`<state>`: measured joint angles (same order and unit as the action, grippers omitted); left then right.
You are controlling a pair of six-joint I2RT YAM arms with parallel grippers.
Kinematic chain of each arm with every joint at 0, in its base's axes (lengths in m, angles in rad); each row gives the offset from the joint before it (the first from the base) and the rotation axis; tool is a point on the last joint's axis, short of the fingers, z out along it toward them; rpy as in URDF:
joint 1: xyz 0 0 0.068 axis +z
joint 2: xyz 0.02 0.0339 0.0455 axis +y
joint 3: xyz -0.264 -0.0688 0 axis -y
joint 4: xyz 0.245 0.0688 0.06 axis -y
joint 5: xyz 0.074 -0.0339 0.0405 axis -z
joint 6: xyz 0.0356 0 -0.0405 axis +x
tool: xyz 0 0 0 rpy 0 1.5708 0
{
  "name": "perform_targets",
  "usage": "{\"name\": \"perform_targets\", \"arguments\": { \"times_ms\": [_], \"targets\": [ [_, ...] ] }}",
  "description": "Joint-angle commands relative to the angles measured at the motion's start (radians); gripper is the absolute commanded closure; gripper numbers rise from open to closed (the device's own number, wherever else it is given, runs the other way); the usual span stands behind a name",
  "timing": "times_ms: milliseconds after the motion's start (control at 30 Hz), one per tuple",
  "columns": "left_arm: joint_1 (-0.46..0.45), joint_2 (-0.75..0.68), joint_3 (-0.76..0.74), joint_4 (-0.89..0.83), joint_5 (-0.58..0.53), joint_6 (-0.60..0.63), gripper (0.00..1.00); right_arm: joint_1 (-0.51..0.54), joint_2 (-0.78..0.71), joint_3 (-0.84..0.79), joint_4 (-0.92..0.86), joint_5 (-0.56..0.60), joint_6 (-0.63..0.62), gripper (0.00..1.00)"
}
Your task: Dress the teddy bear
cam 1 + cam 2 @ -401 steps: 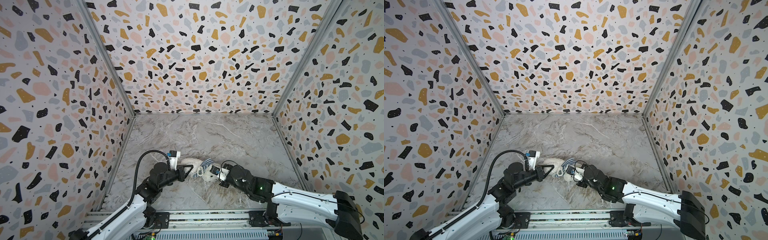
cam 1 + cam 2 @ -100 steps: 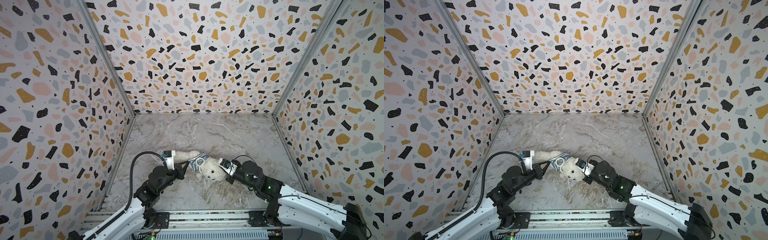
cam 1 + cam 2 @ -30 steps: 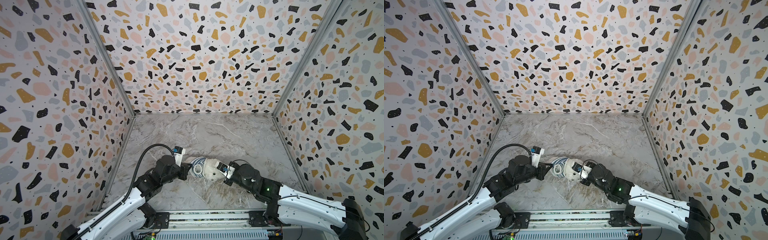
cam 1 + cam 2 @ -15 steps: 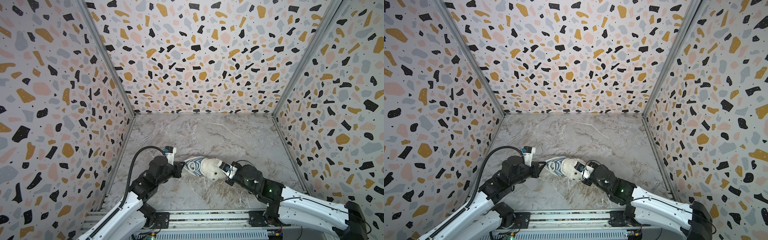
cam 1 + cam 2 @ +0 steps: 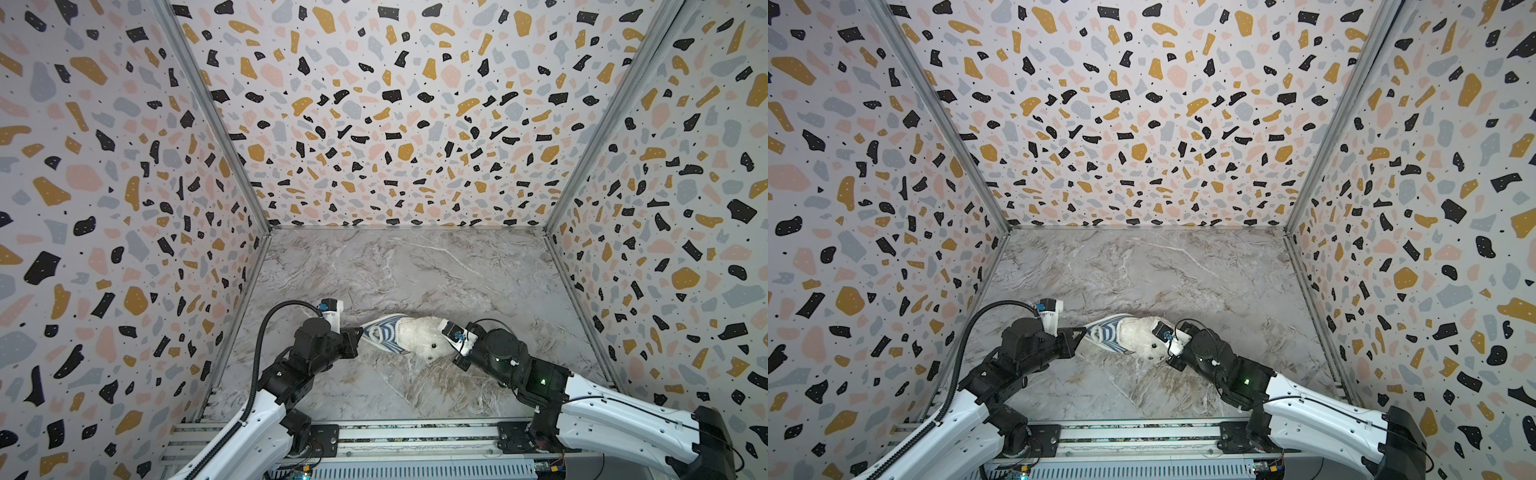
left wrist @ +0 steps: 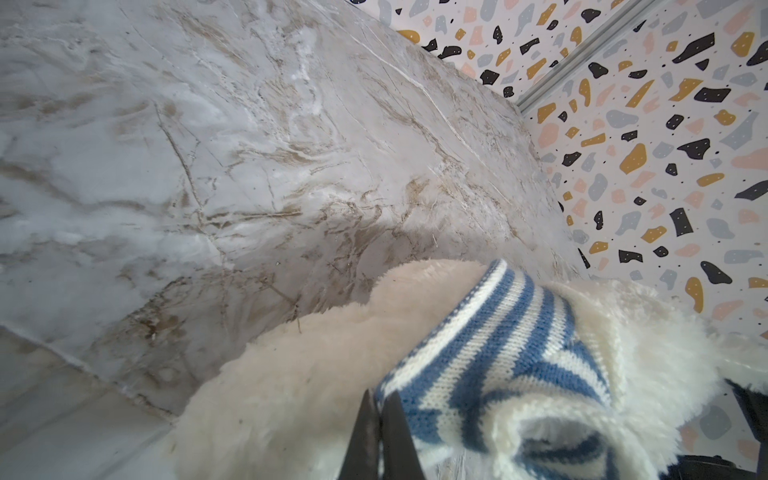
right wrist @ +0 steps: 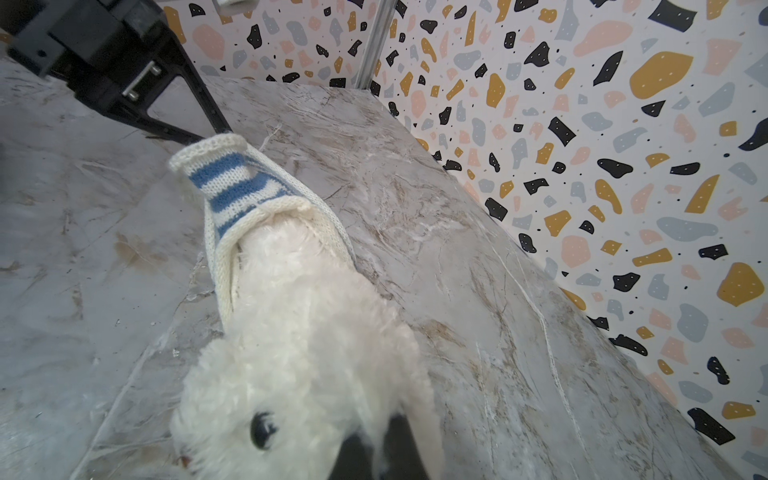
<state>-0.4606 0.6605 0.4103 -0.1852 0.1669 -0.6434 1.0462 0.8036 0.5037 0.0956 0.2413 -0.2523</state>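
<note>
The cream-white teddy bear (image 5: 422, 337) is held above the marble floor near the front, head toward the right arm, in both top views (image 5: 1140, 337). A blue-and-white striped shirt (image 5: 384, 334) covers its body and is stretched to a point toward the left arm. My left gripper (image 5: 360, 332) is shut on the shirt's edge (image 6: 490, 365); its thin black fingertips (image 6: 392, 415) pinch the knit. My right gripper (image 5: 451, 347) is shut on fur at the bear's head (image 7: 316, 340), beside one dark eye (image 7: 262, 428). The shirt's opening (image 7: 232, 183) rings the bear's body.
Terrazzo-patterned walls (image 5: 374, 124) close in the left, back and right sides. The marble floor (image 5: 415, 270) stretches behind the bear. An aluminium rail (image 5: 374, 436) runs along the front edge, where both arm bases stand.
Over the last second my left gripper has pulled the shirt leftward, drawing it out longer over the bear's body. The right gripper has kept its hold on the head and hardly moved.
</note>
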Motion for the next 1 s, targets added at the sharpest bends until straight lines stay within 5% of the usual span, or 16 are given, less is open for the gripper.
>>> {"name": "perform_targets", "arguments": {
  "times_ms": [0, 167, 500, 967],
  "targets": [
    [0.033, -0.01, -0.024, -0.02, -0.088, -0.013, 1.0, -0.017, -0.032, 0.001, 0.007, 0.057, 0.013, 1.0],
    [0.041, -0.013, -0.025, -0.015, -0.099, -0.015, 1.0, -0.018, -0.03, 0.0, 0.011, 0.06, 0.014, 1.0],
    [0.033, 0.049, -0.004, 0.106, 0.133, 0.045, 1.0, -0.016, 0.033, 0.009, 0.06, -0.04, 0.032, 1.0],
    [-0.072, 0.155, -0.042, 0.304, 0.152, -0.004, 1.0, -0.012, 0.186, 0.055, 0.101, -0.05, 0.072, 1.0]
  ]
}}
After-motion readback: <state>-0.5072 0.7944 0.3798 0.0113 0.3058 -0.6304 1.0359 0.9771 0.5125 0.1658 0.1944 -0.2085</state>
